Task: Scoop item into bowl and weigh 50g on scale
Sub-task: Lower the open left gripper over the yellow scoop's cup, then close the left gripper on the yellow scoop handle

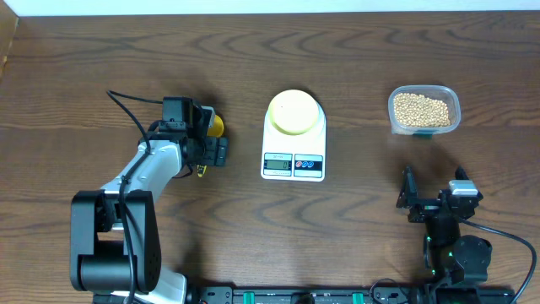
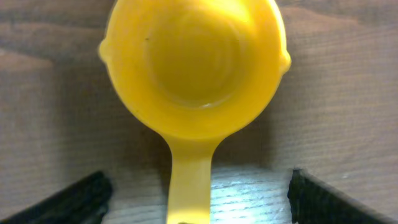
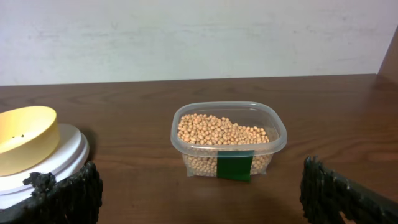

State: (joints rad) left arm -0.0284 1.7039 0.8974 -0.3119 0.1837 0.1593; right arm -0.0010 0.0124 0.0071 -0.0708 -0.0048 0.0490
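Observation:
The pale yellow-green bowl (image 1: pixel 294 111) sits empty on the white scale (image 1: pixel 294 160) at the table's middle; both also show in the right wrist view, bowl (image 3: pixel 25 137) on scale (image 3: pixel 65 155). The tan beans (image 1: pixel 420 108) fill a clear tub (image 1: pixel 451 114) at the right, straight ahead in the right wrist view (image 3: pixel 224 130). A yellow scoop (image 2: pixel 196 68) lies empty on the table, its handle between the open fingers of my left gripper (image 2: pixel 196 202). From overhead the scoop (image 1: pixel 218 125) shows just beyond the left gripper (image 1: pixel 211 142). My right gripper (image 1: pixel 432 192) is open and empty, short of the tub.
The tub carries a green label (image 3: pixel 235 166) on its near side. The table's back edge meets a pale wall (image 3: pixel 199 37). Bare wood lies between the scale and the tub.

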